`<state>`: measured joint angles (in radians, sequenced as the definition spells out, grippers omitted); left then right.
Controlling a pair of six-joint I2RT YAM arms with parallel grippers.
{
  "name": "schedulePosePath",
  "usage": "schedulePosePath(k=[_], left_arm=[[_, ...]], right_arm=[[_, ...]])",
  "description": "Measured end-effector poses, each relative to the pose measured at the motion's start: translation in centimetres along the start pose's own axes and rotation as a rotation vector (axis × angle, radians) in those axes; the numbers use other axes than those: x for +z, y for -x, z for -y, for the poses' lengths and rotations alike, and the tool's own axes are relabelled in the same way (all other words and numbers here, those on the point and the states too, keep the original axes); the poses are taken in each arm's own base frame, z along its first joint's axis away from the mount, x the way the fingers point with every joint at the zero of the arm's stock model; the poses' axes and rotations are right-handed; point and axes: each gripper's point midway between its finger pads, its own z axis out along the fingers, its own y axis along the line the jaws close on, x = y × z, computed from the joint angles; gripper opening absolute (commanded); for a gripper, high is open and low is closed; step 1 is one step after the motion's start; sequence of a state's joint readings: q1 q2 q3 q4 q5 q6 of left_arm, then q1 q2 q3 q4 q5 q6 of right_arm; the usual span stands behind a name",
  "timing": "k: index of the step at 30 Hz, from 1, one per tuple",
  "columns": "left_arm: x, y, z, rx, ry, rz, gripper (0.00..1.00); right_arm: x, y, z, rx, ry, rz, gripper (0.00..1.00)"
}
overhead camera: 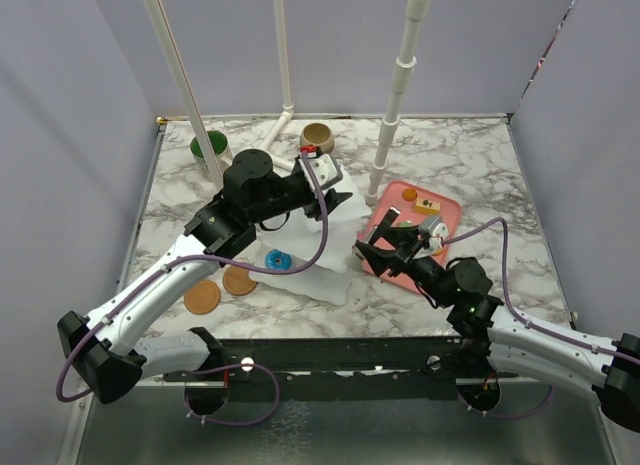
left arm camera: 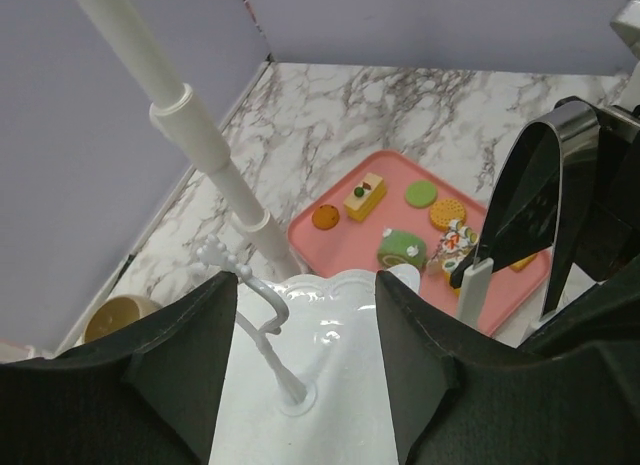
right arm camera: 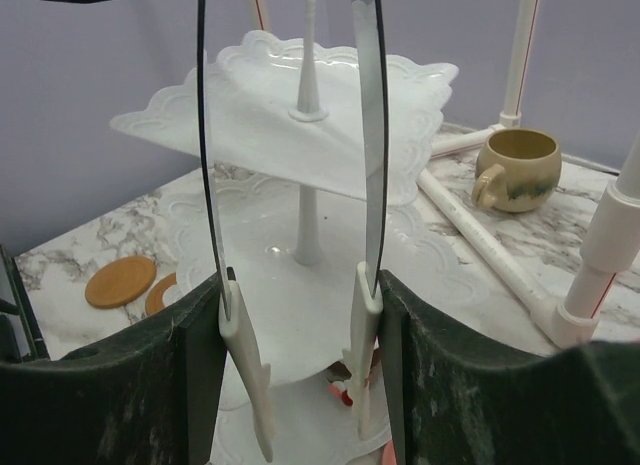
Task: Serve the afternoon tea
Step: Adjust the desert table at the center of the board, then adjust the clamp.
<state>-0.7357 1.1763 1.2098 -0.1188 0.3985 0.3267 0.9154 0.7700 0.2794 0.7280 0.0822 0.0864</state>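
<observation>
The white three-tier stand (overhead camera: 325, 265) is mid-table, with a blue donut (overhead camera: 277, 258) on its lowest plate. My left gripper (overhead camera: 335, 197) hovers open over the top plate (left arm camera: 340, 365), its fingers either side of the stand's looped handle (left arm camera: 245, 295), gripping nothing. My right gripper (right arm camera: 300, 285) is shut on the metal tongs (right arm camera: 372, 135); their white tips (right arm camera: 245, 385) hang apart in front of the stand (right arm camera: 300, 115). A small red-brown pastry (right arm camera: 347, 380) shows by the right tip on the lowest plate. Several pastries, such as the yellow cake slice (left arm camera: 365, 197) and green roll (left arm camera: 402, 248), lie on the tray.
The pink tray (overhead camera: 440, 220) lies right of the stand, under the tongs (overhead camera: 378, 250). A green-lined mug (overhead camera: 210, 145) and tan mug (overhead camera: 318, 138) stand at the back by white pipes (overhead camera: 395, 105). Two round brown coasters (overhead camera: 202, 297) lie left of the stand.
</observation>
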Motion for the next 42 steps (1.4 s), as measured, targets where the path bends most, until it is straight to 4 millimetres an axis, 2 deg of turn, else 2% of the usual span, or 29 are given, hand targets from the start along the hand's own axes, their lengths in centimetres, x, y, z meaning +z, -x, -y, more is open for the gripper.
schedulePosePath(k=[4, 8, 14, 16, 22, 28, 33, 37, 42], left_arm=[[-1.3, -0.6, -0.3, -0.007, 0.049, -0.023, 0.58], [-3.3, -0.4, -0.3, -0.01, 0.094, -0.025, 0.58], [-5.0, -0.6, -0.4, -0.011, 0.144, -0.041, 0.61], [-5.6, -0.5, -0.5, -0.008, 0.159, -0.039, 0.65], [-7.4, 0.6, -0.9, 0.003, 0.212, -0.015, 0.92], [-8.8, 1.3, -1.5, 0.021, 0.26, -0.006, 0.96], [-9.9, 2.8, -1.7, 0.065, 0.27, 0.007, 0.96], [-10.0, 4.8, -1.5, 0.109, 0.239, 0.05, 0.96], [-7.9, 5.9, -1.2, 0.148, 0.155, 0.07, 0.95]], right_arm=[[0.0, -0.5, 0.0, -0.002, -0.002, -0.022, 0.56], [0.3, -0.2, 0.0, -0.002, 0.0, -0.021, 0.56], [0.5, -0.3, -0.2, -0.003, 0.007, -0.03, 0.56], [0.5, -0.3, -0.3, -0.003, 0.011, -0.033, 0.56], [0.9, 0.0, -0.5, -0.005, 0.023, -0.036, 0.56], [1.2, -0.1, -0.8, -0.012, 0.04, -0.057, 0.56], [1.6, 0.9, -1.5, -0.011, 0.07, -0.05, 0.56], [2.1, 2.1, -2.5, -0.009, 0.121, -0.042, 0.56], [2.7, 3.4, -4.1, -0.006, 0.204, -0.047, 0.56]])
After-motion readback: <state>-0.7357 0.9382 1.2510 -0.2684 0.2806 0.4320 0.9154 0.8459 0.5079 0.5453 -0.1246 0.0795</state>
